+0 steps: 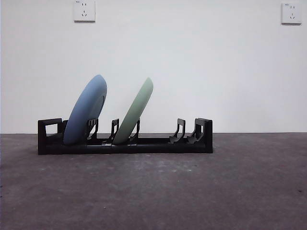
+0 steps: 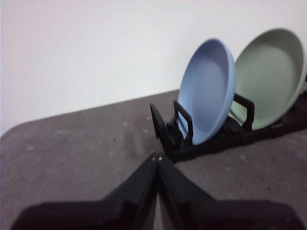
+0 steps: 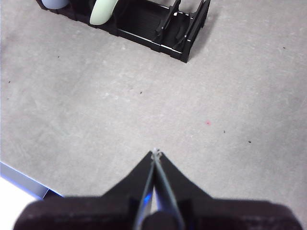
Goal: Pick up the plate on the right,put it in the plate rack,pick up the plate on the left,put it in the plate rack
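The long black plate rack (image 1: 153, 143) stands on the dark table with two plates leaning in its slots. A blue plate (image 1: 86, 110) sits near the rack's left end and a pale green plate (image 1: 134, 111) leans in the slot beside it. The left wrist view shows the same blue plate (image 2: 208, 93) and green plate (image 2: 271, 76) in the rack (image 2: 165, 132). My left gripper (image 2: 157, 155) is shut and empty, a short way from the rack's end. My right gripper (image 3: 156, 153) is shut and empty above bare table, well back from the rack (image 3: 158, 24).
Two wall sockets (image 1: 84, 10) hang on the white wall behind. The table's edge (image 3: 24, 179) shows near my right gripper. The rack's right-hand slots (image 1: 192, 132) hold nothing.
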Available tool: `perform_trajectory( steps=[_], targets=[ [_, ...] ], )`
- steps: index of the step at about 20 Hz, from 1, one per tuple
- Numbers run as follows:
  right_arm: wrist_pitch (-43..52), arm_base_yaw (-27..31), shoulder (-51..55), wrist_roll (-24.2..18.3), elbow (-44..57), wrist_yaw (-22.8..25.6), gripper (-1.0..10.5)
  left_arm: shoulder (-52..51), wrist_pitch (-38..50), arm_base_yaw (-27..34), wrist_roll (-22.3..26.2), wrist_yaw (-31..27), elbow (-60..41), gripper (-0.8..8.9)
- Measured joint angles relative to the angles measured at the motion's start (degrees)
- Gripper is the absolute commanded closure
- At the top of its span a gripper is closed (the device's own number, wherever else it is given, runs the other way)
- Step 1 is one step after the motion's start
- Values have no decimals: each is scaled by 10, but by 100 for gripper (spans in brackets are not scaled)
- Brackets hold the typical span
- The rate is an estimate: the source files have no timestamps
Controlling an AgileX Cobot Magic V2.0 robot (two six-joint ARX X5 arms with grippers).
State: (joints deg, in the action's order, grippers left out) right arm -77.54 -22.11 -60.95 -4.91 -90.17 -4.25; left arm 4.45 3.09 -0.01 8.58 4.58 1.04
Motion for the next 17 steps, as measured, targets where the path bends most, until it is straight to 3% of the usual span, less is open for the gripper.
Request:
perform_trajectory(
  steps=[5,11,17],
  targets=[
    [0,0,0,0,0,0,945,-39,-132,0,-9,0,0,817],
    [0,0,0,0,0,0,945,-40,-129,3,-47,3,0,817],
    [0,0,0,0,0,0,945,-26,-129,3,-52,3,0,817]
  ],
)
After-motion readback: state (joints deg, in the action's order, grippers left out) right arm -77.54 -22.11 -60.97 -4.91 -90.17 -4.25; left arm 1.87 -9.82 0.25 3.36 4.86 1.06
